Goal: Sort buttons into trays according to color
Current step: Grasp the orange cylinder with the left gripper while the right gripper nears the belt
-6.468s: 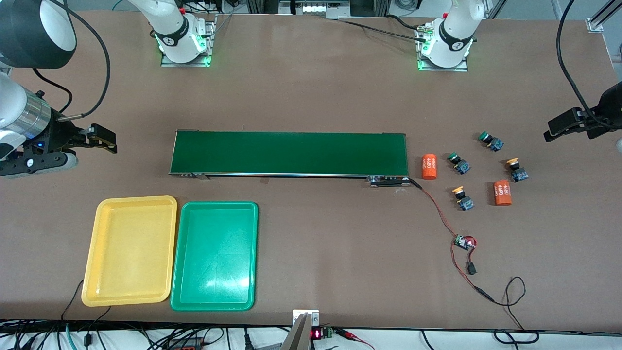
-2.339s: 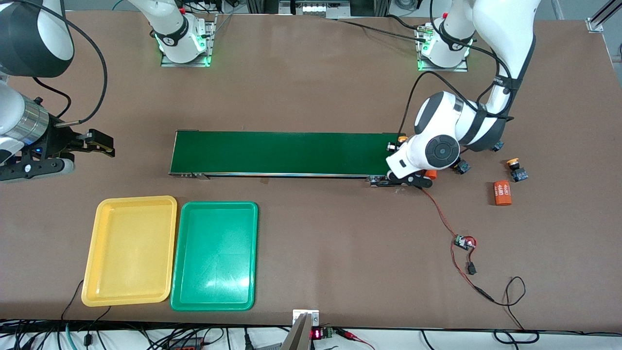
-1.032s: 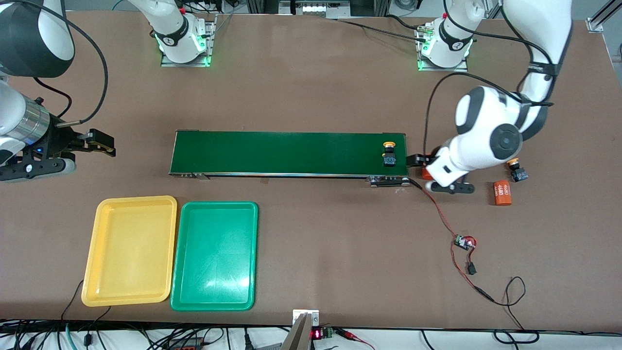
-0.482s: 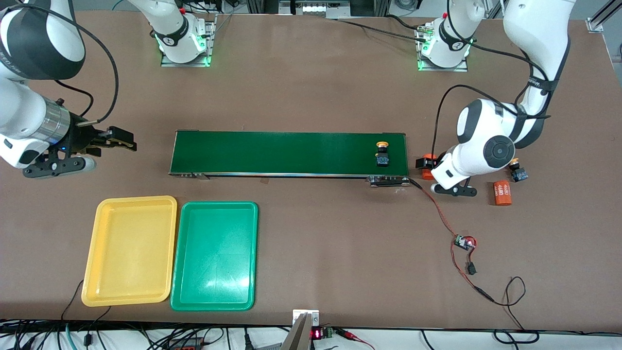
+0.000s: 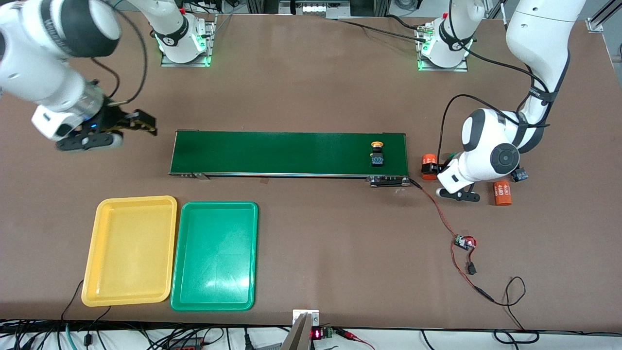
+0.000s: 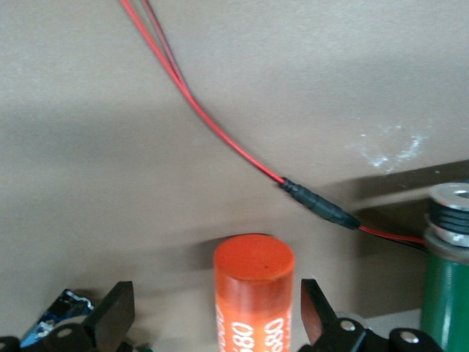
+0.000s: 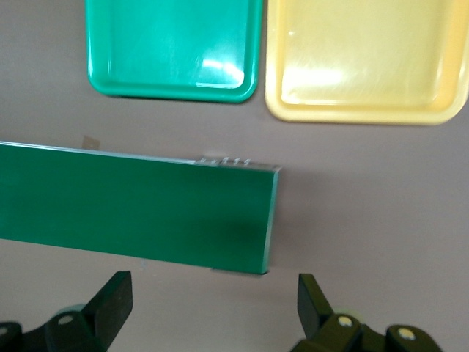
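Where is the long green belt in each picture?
Front view: the belt lies across the table's middle, farther from the camera than the trays, with a yellow button riding on it.
Left wrist view: only its end roller shows at the edge, beside the orange cylinder.
Right wrist view: its other end fills the middle.
Shared landmark: the green tray shows in the front and right wrist views.

Robotics lab: conveyor belt (image 5: 289, 153), cabled table (image 5: 316, 87).

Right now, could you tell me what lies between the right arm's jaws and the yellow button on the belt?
In the front view, only a strip of bare brown table, then bare green conveyor belt, stretch from the right gripper to the yellow button.
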Available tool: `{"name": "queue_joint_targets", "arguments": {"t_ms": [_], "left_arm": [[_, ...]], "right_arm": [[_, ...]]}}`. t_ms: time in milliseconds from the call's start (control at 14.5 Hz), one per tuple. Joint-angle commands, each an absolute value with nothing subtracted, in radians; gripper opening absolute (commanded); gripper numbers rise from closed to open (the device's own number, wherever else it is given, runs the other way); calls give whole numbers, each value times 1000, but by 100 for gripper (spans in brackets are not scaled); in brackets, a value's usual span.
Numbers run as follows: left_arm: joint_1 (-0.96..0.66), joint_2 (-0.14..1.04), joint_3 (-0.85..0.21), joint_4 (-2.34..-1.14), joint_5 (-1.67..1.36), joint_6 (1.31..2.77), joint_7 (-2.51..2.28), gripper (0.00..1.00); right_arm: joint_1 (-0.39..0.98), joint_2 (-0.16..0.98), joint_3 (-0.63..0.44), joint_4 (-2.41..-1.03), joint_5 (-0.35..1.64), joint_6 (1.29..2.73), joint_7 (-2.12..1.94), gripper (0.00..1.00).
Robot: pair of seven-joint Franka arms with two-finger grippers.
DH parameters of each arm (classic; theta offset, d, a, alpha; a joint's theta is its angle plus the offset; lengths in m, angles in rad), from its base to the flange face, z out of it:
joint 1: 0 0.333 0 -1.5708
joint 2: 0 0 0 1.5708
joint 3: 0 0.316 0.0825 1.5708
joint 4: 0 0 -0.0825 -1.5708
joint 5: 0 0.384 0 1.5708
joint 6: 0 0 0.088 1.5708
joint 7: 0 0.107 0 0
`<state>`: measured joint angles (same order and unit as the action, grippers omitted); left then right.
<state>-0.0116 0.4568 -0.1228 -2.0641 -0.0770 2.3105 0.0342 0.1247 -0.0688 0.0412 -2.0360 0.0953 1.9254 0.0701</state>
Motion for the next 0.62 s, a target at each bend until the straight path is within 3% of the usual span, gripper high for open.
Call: {"name": "queue_joint_targets", "arguments": {"t_ms": [0, 138, 206, 413, 550], "left_arm": [[-2, 445, -136, -2130, -63, 2384, 48, 98], [-2, 445, -140, -2155, -63, 2404, 41, 87], [-2, 442, -141, -2166, -63, 2404, 37, 76], [-2, 414, -146, -2169, -66, 2378, -23, 23], [-2, 376, -182, -2154, -64, 2330, -49, 1]], "right_arm": [[199, -144, 41, -2143, 91, 1982, 188, 100], [235, -144, 41, -2146, 58, 1985, 250, 100], [253, -143, 41, -2152, 49, 1986, 276, 100], [325, -143, 41, -2197, 32, 2058, 382, 100], [376, -130, 41, -2207, 31, 2107, 440, 100]]}}
